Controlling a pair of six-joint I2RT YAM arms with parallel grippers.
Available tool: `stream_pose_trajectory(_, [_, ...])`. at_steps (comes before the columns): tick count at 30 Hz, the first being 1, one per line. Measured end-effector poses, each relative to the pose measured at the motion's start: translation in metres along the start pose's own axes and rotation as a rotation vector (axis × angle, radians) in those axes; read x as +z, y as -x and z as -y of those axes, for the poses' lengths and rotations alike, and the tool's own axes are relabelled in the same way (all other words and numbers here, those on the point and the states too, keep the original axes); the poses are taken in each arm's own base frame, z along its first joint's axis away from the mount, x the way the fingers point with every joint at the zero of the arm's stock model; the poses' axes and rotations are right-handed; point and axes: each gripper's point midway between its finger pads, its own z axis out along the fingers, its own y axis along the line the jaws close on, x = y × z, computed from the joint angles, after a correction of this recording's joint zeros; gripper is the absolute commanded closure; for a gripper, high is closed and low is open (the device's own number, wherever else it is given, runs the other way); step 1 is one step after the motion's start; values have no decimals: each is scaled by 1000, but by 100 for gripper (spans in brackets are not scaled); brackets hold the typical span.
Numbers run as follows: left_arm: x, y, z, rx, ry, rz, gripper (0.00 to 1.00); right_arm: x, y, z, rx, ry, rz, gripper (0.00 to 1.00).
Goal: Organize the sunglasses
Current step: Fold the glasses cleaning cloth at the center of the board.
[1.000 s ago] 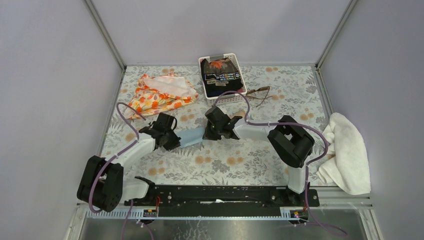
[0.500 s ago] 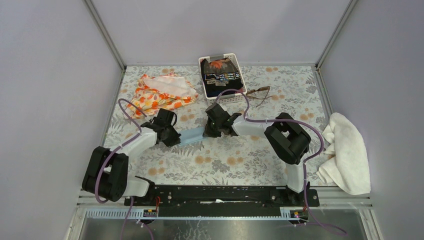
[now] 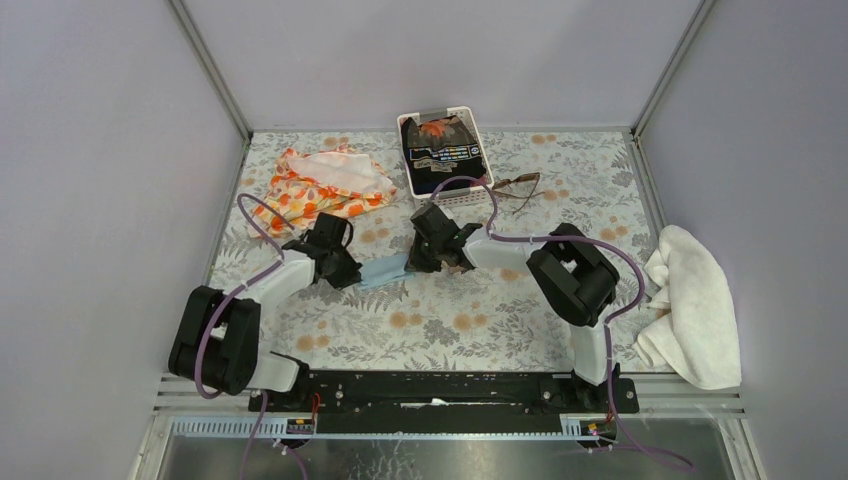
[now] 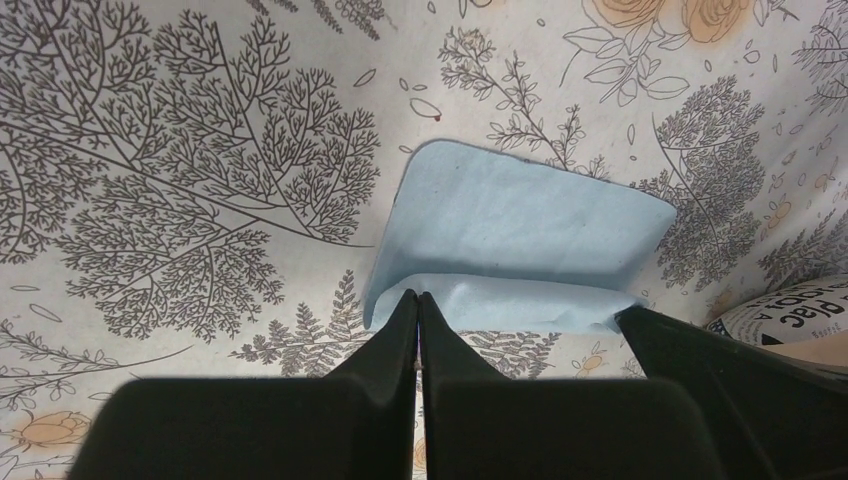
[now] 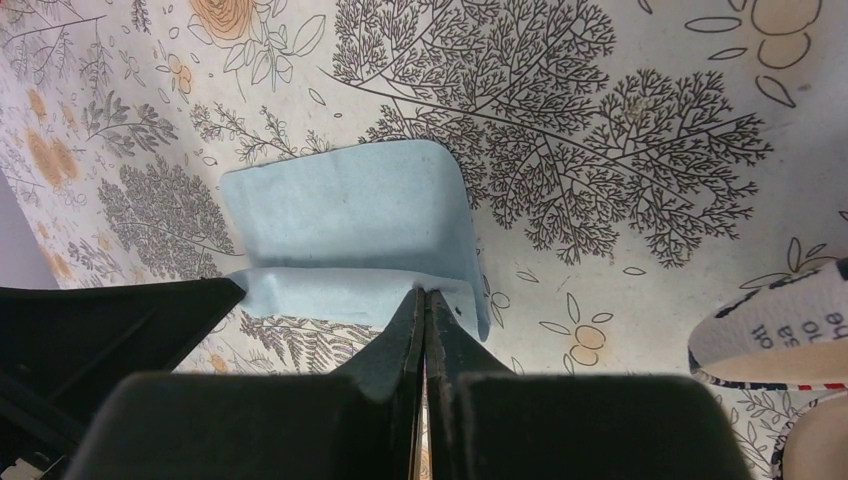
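Note:
The sunglasses (image 3: 517,187), thin brown frame with tinted lenses, lie at the back of the table, right of the white basket and away from both arms. A light blue cloth (image 3: 378,272) lies between the grippers at mid-table. My left gripper (image 4: 418,296) is shut on one corner of the cloth's (image 4: 520,225) raised near edge. My right gripper (image 5: 425,293) is shut on the other corner, and the cloth (image 5: 345,215) curls up from the table there. A tan lettered case (image 5: 775,325) lies just right of the right gripper.
A white basket (image 3: 455,197) with a dark folded item stands at the back centre. An orange floral cloth (image 3: 320,190) lies at back left. A white towel (image 3: 690,300) hangs over the table's right edge. The floral tablecloth (image 3: 450,320) covers the surface.
Both grippers have moved a little towards the far side with the cloth's near edge in them. The cloth now looks shorter from above.

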Motion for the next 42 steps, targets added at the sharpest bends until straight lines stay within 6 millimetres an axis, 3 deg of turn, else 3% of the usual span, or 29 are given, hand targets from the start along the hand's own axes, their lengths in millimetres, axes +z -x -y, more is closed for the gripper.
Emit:
stream_pose_trajectory(11, [4, 5, 0, 7, 12, -1, 100, 2, 2, -1, -2, -3, 0, 98])
stream_pose_trajectory(13, [6, 4, -1, 11, 18, -5, 99, 3, 2, 0, -1, -6, 0, 91])
stream_pose_trajectory(16, [8, 3, -3, 17, 25, -10, 82, 3, 3, 0, 0, -5, 1, 72])
stream_pose_trajectory(18, [7, 4, -3, 23, 24, -9, 76, 3, 3, 0, 1, -4, 2, 68])
stream_pose_trajectory(24, [-2, 14, 8, 29, -11, 26, 68, -1, 2, 2, 0, 27, 22, 66])
stream_pose_trajectory(34, [-34, 32, 27, 35, -116, 122, 66, -11, -3, -1, 11, 98, 41, 67])
stream_pose_trajectory(42, [-37, 11, 19, 58, -160, 65, 66, -12, -2, -2, 10, 109, 46, 76])
